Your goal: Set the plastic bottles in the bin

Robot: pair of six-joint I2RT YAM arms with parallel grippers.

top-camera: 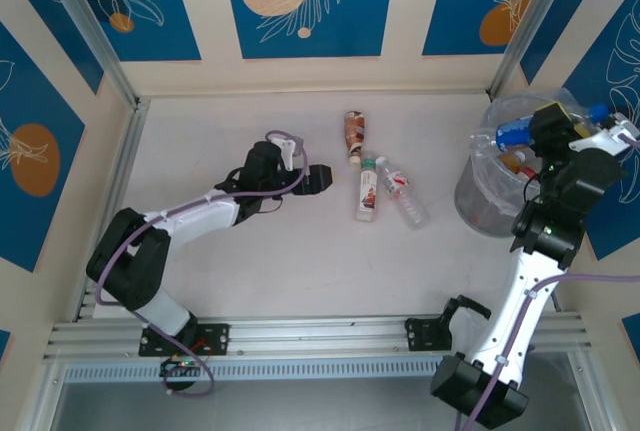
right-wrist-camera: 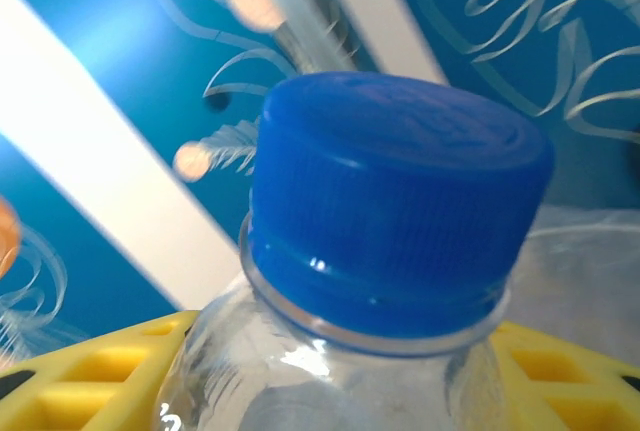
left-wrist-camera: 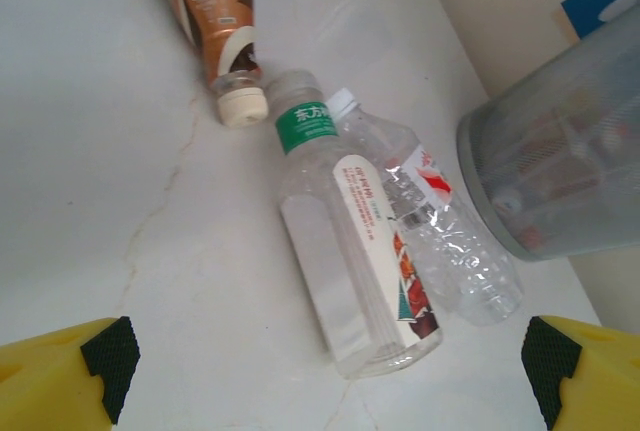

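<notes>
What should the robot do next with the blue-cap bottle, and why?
Probably open the jaws of the right gripper. They are shut on the blue-capped bottle, and the top view shows it held above the open mouth of the bin, so letting go should drop it inside.

Lying on desk: brown-labelled bottle, green-capped bottle, crumpled clear bottle, the last two touching. Blue-capped bottle, sideways, above the round bag-lined bin.
</notes>
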